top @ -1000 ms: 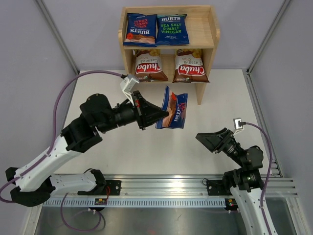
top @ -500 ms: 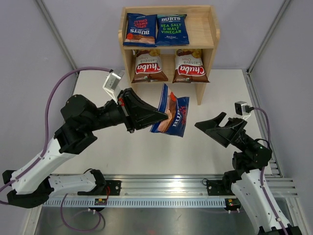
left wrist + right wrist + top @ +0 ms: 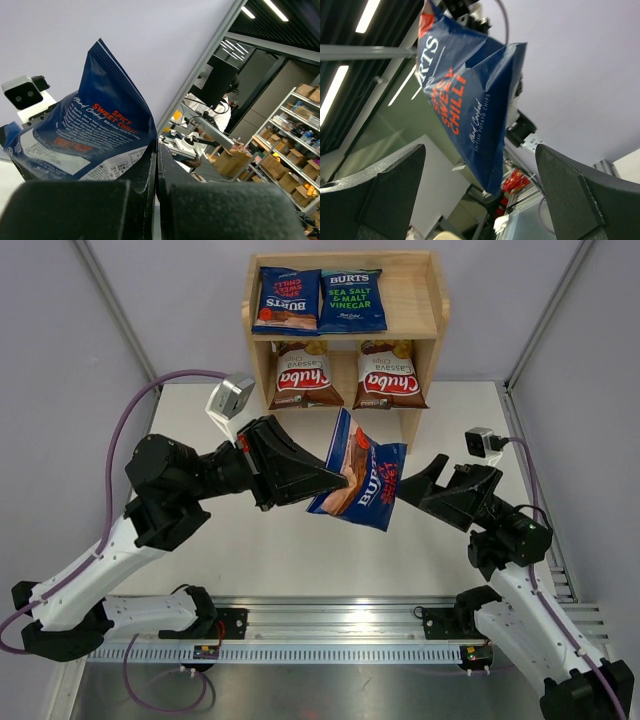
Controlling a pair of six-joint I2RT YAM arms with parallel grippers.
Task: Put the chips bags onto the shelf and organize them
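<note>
Top of held Burts bag (image 3: 368, 485) is cut off behind left claw (image 3: 342, 480), which is clamped on its left edge. Left arm stretched rightward, bag tilted in air over table (image 3: 460, 405), in front of shelf (image 3: 441, 310). Top tier: two Burts bags (image 3: 287, 300). Lower tier: two Chuba bags (image 3: 303, 376), tops hidden. At right, right claw (image 3: 428, 485) wide apart beside bag's right edge, contact unclear.

left arm (image 3: 95, 565), right arm (image 3: 530, 605): white links, black joints | cables (image 3: 117, 445): purple (one each) | wrist cameras (image 3: 230, 397): grey
</note>
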